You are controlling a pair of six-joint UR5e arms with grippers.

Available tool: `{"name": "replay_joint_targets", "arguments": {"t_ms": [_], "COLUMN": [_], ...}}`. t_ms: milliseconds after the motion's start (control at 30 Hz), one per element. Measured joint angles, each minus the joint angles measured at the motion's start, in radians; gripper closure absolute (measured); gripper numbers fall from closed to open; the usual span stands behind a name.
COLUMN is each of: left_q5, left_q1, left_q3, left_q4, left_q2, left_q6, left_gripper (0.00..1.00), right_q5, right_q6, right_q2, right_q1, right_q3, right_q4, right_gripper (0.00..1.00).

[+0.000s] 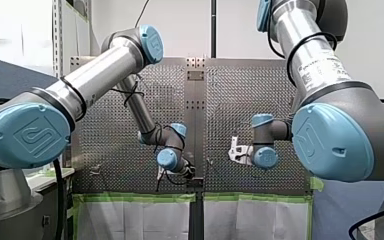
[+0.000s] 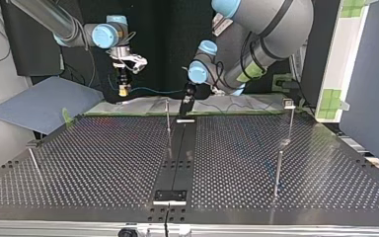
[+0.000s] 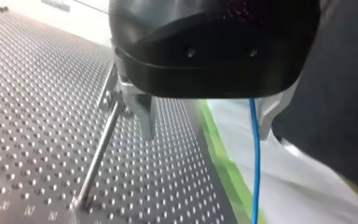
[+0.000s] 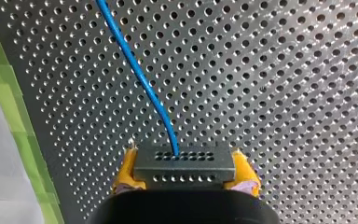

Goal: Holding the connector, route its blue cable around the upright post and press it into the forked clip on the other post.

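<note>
In the right wrist view, my right gripper (image 4: 184, 171) is shut on the grey connector (image 4: 184, 163), one yellow pad (image 4: 125, 173) on each side. The blue cable (image 4: 140, 77) leaves the connector and runs ahead over the perforated plate. In the top view it holds the connector (image 2: 124, 90) above the table's far edge, and the cable (image 2: 155, 91) stretches across to my left gripper (image 2: 186, 104). My left gripper (image 3: 205, 135) is open, and the cable (image 3: 255, 158) hangs between its metal fingers (image 3: 143, 114), close to one of them. A thin upright post (image 3: 99, 156) stands beside it.
An upright post (image 2: 168, 118) rises at the far middle of the table. A post (image 2: 290, 121) topped by a small clip (image 2: 288, 102) stands at the top view's right, with another post (image 2: 278, 170) nearer. A short leaning post (image 2: 34, 163) is at that view's left. Green tape (image 3: 223, 163) edges the plate.
</note>
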Motion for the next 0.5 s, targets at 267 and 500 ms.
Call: {"name": "replay_joint_targets", "arguments": {"t_ms": [267,500], "left_q5": [0.035,0.036], "left_q1": [-0.005,-0.004], "left_q3": [0.000,-0.001], "left_q4": [-0.008,-0.009], "left_q2": [0.001,0.001], "left_q6": [-0.075,-0.116], "left_gripper": [0.00,0.00], "right_q5": [-0.001,-0.002], "right_q6": [-0.001,-0.008], "right_q2": [0.000,0.001], "right_q1": [-0.029,-0.049], "right_q3": [0.000,0.000], "right_q4": [0.000,0.001], "right_gripper": [0.84,0.84]}}
